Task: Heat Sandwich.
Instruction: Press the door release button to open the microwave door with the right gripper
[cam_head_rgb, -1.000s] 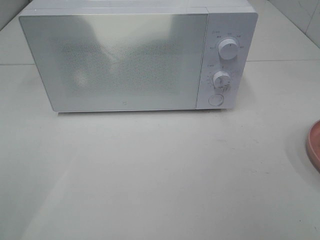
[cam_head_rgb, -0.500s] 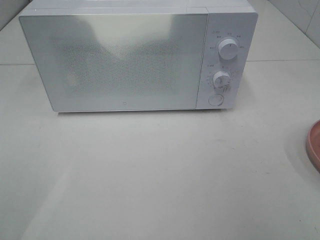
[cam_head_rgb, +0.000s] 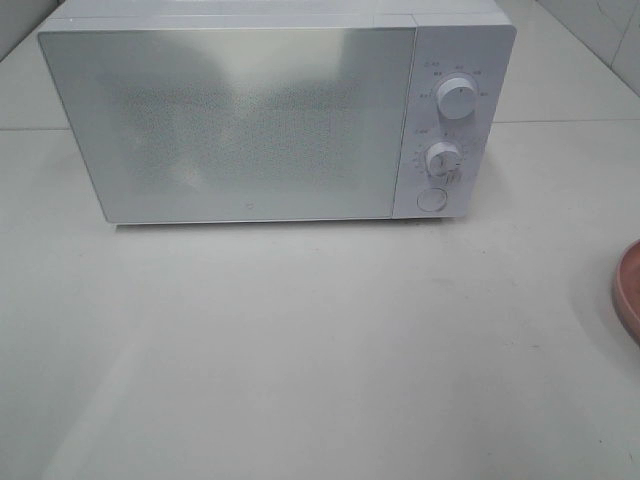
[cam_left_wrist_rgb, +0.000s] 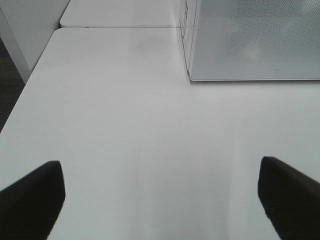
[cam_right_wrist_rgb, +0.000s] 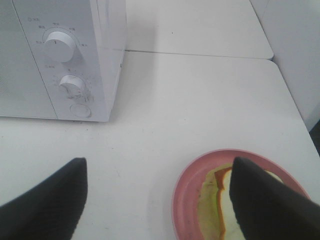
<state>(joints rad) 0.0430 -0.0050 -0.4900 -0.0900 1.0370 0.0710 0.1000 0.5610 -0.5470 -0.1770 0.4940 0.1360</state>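
Sandwich (cam_right_wrist_rgb: 212, 202) lies on the round pink plate (cam_right_wrist_rgb: 182, 200), at the bench's (cam_head_rgb: 320, 350) right edge, well to the right of the microwave (cam_head_rgb: 250, 120) and nearer the front. Only part of it shows: pale bread, a green lettuce edge and a thin orange-brown layer. The rest is hidden behind one finger of the right gripper. In the high view only a sliver of the plate rim (cam_head_rgb: 628, 295) is in frame and the sandwich can't be seen.

Right gripper (cam_right_wrist_rgb: 157, 200) has its jaws wide apart with nothing between them; whether the finger touches the sandwich can't be told. Left gripper (cam_left_wrist_rgb: 160, 200) is also spread wide and empty, over bare bench near the microwave's left front corner.

The microwave door is closed. On its right panel are two white knobs, upper (cam_head_rgb: 456, 100) and lower (cam_head_rgb: 441, 158), with a round button (cam_head_rgb: 431, 199) under them.
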